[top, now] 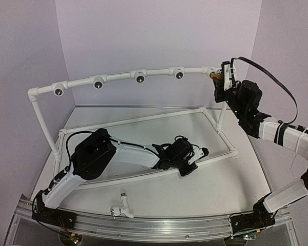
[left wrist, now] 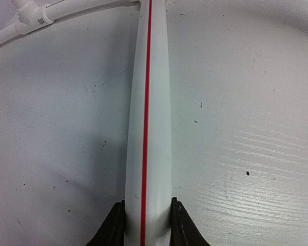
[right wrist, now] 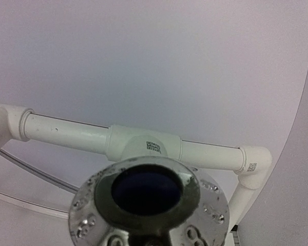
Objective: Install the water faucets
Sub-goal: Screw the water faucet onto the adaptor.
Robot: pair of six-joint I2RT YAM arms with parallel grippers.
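A white faucet lies on the table near the front edge, apart from both arms. My right gripper is raised to the right end of the frame's top rail, its fingers closed round a small yellow-orange faucet. The right wrist view shows no fingers, only the round clear-and-chrome end of the held faucet, with a dark centre, under a white T-fitting. My left gripper lies low on the table, shut on the frame's lower white pipe with a red stripe.
Along the top rail hang several round dark sockets. The pipe frame's base runs round the table, with uprights at the left and right. Purple walls close in the back and sides. A metal rail lines the front edge.
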